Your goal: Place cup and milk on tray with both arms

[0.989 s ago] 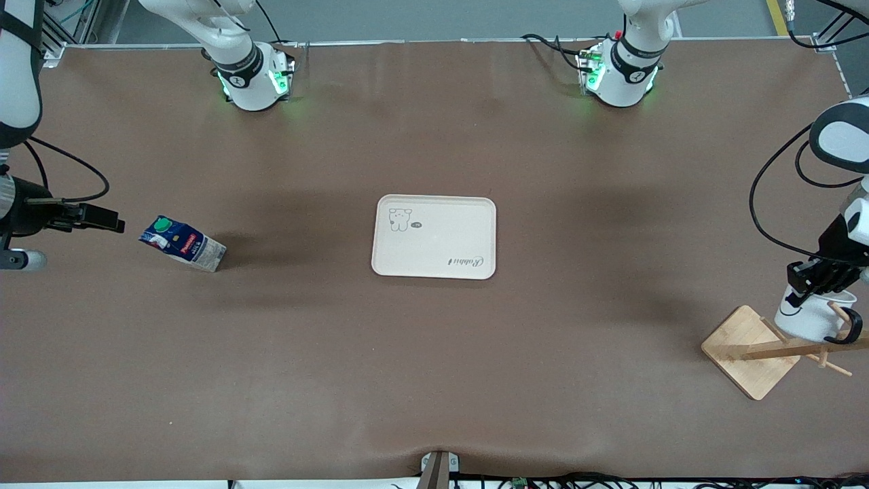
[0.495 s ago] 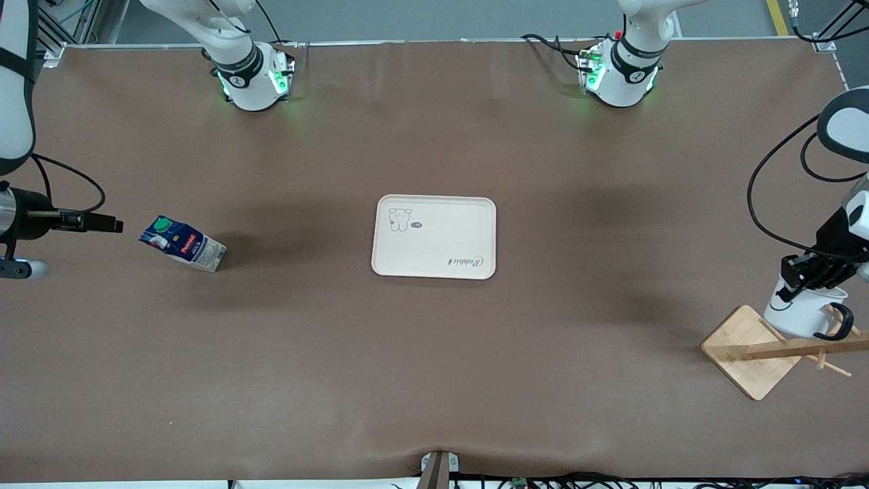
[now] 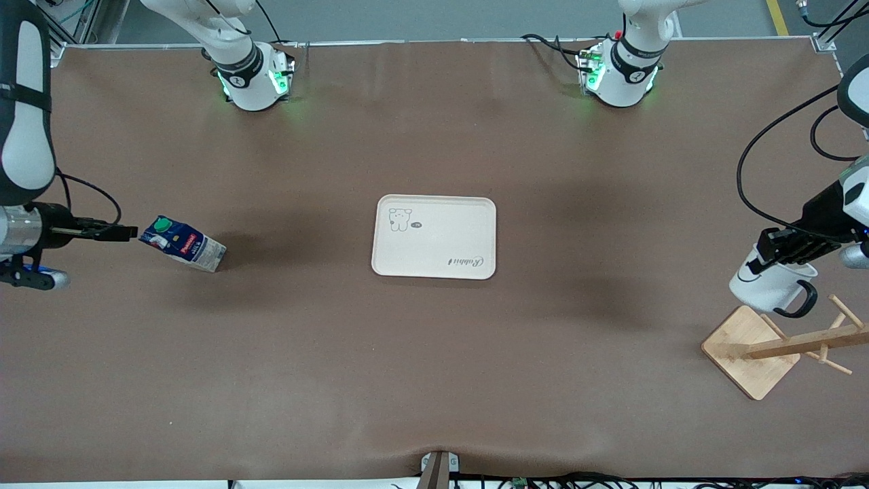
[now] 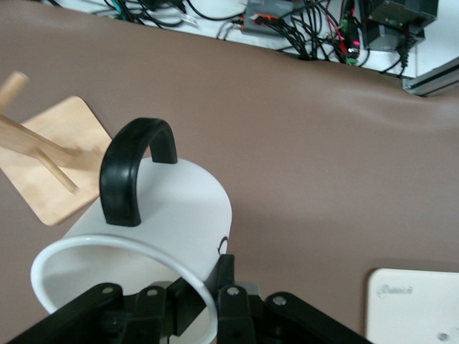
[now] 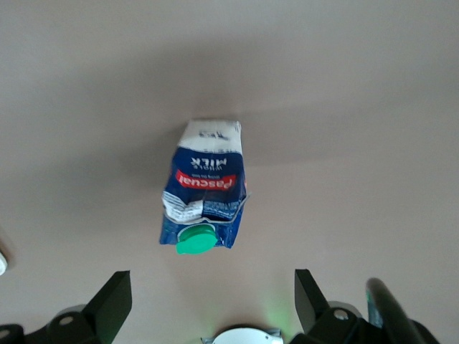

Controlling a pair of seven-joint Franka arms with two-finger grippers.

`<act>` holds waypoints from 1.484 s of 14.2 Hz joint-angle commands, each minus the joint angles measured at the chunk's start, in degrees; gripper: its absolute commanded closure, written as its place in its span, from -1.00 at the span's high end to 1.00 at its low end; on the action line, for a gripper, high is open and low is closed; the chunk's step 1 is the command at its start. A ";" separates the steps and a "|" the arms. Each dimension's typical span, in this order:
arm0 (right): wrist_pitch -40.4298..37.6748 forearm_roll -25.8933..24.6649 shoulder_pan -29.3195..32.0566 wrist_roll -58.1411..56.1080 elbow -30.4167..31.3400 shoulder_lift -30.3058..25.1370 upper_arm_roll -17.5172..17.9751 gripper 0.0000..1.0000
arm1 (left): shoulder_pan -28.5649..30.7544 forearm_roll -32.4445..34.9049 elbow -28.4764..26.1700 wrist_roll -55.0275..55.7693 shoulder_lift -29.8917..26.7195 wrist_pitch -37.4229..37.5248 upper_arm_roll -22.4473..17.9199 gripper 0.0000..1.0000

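The cream tray lies at the middle of the table; its corner shows in the left wrist view. My left gripper is shut on the rim of the white cup, one finger inside and one outside, and holds it in the air over the table beside the wooden rack. In the left wrist view the cup shows its black handle above my left gripper. The blue milk stands toward the right arm's end of the table. My right gripper is open, still well above and short of its green cap. In the right wrist view the milk lies ahead of the open right gripper.
A wooden mug rack with a square base and slanted pegs stands at the left arm's end of the table, nearer the front camera than the cup; it also shows in the left wrist view. Cables lie along the table's front edge.
My left gripper has lifted the cup off the rack's peg and carried it up and toward the tray. My right gripper has moved closer to the milk's cap.
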State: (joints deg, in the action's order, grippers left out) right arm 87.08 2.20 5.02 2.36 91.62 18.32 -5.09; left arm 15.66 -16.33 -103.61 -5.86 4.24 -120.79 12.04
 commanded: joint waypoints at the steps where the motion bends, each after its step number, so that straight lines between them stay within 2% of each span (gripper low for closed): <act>1: 7.45 0.26 0.60 1.68 10.91 -5.38 0.61 1.00 | 0.16 -0.20 1.57 6.10 0.33 3.36 4.02 -1.00; 3: 12.21 0.52 0.43 2.91 16.90 -8.29 0.61 1.00 | 0.16 -0.02 0.96 10.58 0.51 4.33 6.75 -1.00; 5: 15.64 0.78 0.07 9.20 20.95 -10.75 0.69 1.00 | 0.07 2.95 0.95 15.94 1.29 4.42 9.91 -1.00; 9: 23.54 0.87 -0.37 10.82 27.01 -11.64 0.87 1.00 | -1.33 3.93 0.95 31.22 3.66 5.13 17.82 -1.00; 11: 30.58 0.87 -0.28 10.39 30.71 -12.25 0.87 1.00 | -5.36 4.02 0.87 37.56 4.98 5.48 17.93 -1.00; 12: 31.21 0.87 -0.28 10.38 31.42 -12.26 0.87 1.00 | -7.21 4.89 0.69 40.63 5.68 6.00 17.93 -1.00; 14: 30.60 0.87 -0.37 10.38 31.51 -12.26 0.96 -0.71 | -11.07 6.48 0.78 46.35 7.88 6.36 18.01 -1.00; 15: 30.60 0.87 -0.45 10.38 31.34 -12.17 0.96 -0.92 | -13.27 6.57 0.52 49.77 8.76 6.45 17.93 -1.00; 16: 30.51 0.87 -0.63 10.38 31.07 -12.25 0.96 -1.00 | -15.03 7.61 0.52 53.37 9.64 6.45 17.93 -1.00; 18: 27.55 0.87 -0.63 10.38 28.54 -12.34 1.05 -1.00 | -18.37 9.73 1.04 59.53 11.31 6.36 17.93 -1.00; 21: 19.56 0.87 -1.76 10.38 21.52 -11.90 1.31 -1.00 | -21.90 9.91 0.95 65.17 14.03 6.36 17.93 -1.00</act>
State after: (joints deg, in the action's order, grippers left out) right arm 111.74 2.36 4.43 12.05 117.49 7.21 -4.05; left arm -4.96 -7.85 -103.81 55.87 16.55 -115.30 29.96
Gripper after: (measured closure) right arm 0.370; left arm 0.912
